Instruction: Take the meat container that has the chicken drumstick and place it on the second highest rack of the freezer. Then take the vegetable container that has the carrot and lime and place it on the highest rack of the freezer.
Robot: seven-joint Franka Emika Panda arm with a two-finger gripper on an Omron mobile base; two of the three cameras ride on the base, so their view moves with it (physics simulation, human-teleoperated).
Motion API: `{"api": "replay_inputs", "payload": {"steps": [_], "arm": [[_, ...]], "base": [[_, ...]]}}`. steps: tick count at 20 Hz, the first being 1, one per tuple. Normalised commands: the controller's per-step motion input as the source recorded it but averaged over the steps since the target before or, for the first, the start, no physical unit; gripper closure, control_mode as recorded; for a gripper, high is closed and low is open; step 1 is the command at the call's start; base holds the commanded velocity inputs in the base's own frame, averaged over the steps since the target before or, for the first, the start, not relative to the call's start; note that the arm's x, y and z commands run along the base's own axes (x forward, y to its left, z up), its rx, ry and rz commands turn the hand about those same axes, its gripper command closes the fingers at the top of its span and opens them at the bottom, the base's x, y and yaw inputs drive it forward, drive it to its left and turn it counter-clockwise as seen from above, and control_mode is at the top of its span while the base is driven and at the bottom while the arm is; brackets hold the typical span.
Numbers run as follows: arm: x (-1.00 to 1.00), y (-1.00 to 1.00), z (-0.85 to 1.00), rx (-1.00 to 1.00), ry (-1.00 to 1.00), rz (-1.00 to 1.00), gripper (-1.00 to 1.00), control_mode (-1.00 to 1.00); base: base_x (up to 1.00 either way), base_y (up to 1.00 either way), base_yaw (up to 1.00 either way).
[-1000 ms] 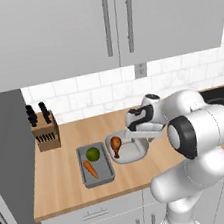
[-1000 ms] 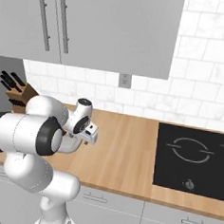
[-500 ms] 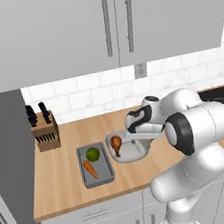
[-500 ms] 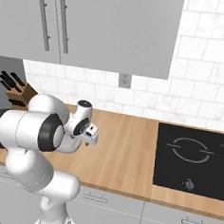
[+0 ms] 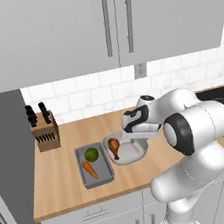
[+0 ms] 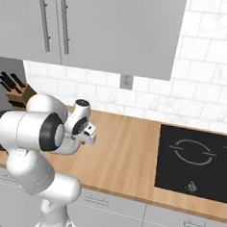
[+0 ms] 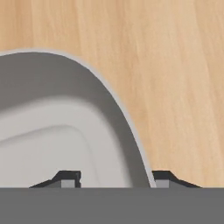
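- Hand view: pincer (image 7: 114,178) has come down over the meat container (image 7: 65,131), one tip on each side of its rim; whether it pinches yet, I cannot tell
- Container with chicken drumstick (image 5: 113,145) sits mid-tabletop (image 5: 69,190); lifting looks next

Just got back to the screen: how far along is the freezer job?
Nothing is stored yet. Both containers sit on the counter: the drumstick in its white bowl, the carrot and lime in the grey tray. The hand straddles the bowl's rim. Both freezer placements remain.
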Motion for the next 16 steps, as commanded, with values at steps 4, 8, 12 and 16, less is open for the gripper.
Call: {"api": "replay_inputs", "payload": {"steps": [4, 8, 12, 16], "arm": [[-0.07, 0.01, -0.01, 0.00, 0.00, 0.00, 1.00, -1.00], [-0.21, -0.46, 0.00, 0.06, 0.00, -0.04, 1.00, -1.00], [-0.17, -0.76, 0.15, 0.17, 0.00, -0.17, 1.00, -1.00], [-0.07, -0.77, 0.23, 0.18, 0.01, -0.32, 1.00, -1.00]], "base": [[0.00, 0.00, 0.00], [0.00, 0.00, 0.00], [0.00, 0.00, 0.00], [0.00, 0.00, 0.00]]}}
